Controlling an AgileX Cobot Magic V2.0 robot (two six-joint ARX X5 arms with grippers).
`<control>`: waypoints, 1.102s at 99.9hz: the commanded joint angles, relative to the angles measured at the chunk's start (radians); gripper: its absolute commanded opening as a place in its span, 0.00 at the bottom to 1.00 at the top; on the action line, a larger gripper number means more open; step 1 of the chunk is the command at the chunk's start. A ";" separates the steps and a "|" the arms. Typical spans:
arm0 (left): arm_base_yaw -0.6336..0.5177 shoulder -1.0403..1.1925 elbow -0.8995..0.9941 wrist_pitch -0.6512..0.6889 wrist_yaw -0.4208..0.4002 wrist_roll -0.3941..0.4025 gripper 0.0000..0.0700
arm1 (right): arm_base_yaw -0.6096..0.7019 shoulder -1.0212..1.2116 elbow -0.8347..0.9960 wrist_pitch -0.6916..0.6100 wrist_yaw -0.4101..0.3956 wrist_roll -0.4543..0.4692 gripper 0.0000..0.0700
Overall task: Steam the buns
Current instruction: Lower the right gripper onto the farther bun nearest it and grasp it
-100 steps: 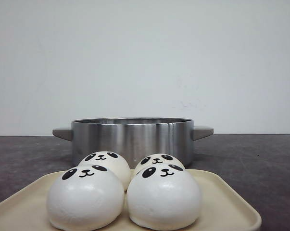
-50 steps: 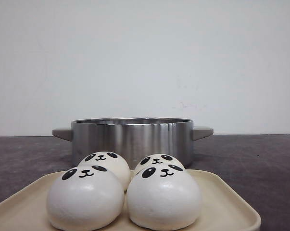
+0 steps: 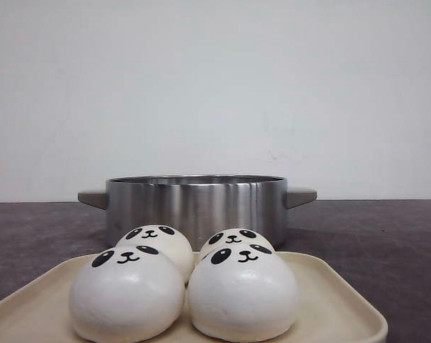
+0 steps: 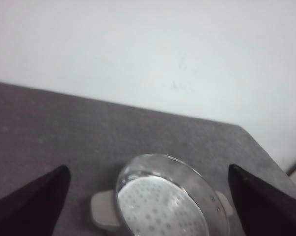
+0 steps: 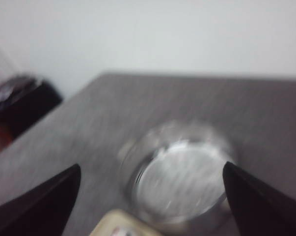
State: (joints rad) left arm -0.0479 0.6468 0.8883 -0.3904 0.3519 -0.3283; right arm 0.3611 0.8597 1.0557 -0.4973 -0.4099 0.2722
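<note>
Several white buns with black panda faces sit close together on a beige tray (image 3: pixel 337 300) at the table's front; the nearest two are the left one (image 3: pixel 126 293) and the right one (image 3: pixel 244 291). Behind them stands a steel pot (image 3: pixel 197 204) with grey side handles. Neither gripper shows in the front view. In the left wrist view my left gripper (image 4: pixel 148 167) is open, held high and back from the pot (image 4: pixel 167 201), whose perforated steamer plate shows inside. The right wrist view is blurred: my right gripper (image 5: pixel 151 165) is open, held high and back from the pot (image 5: pixel 179 179), with a tray corner (image 5: pixel 121 225) near it.
The dark grey table (image 3: pixel 387 236) runs back to a plain white wall. A dark red-and-black object (image 5: pixel 15 105) lies beyond the table's edge in the right wrist view. A pale handle (image 4: pixel 102 216) sticks out from the pot's side.
</note>
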 commanded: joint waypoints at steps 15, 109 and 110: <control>-0.039 0.044 0.014 -0.003 0.008 0.010 0.90 | 0.272 0.251 0.026 -0.122 0.189 0.082 0.78; -0.151 0.045 0.014 -0.048 0.008 0.003 0.90 | 0.409 0.865 0.026 -0.020 0.309 0.189 0.01; -0.152 0.045 0.014 -0.048 0.008 0.002 0.90 | 0.409 0.864 0.026 -0.018 0.308 0.189 0.01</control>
State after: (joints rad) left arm -0.1936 0.6880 0.8883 -0.4454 0.3519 -0.3290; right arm 0.7597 1.7035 1.0668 -0.5365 -0.1081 0.4526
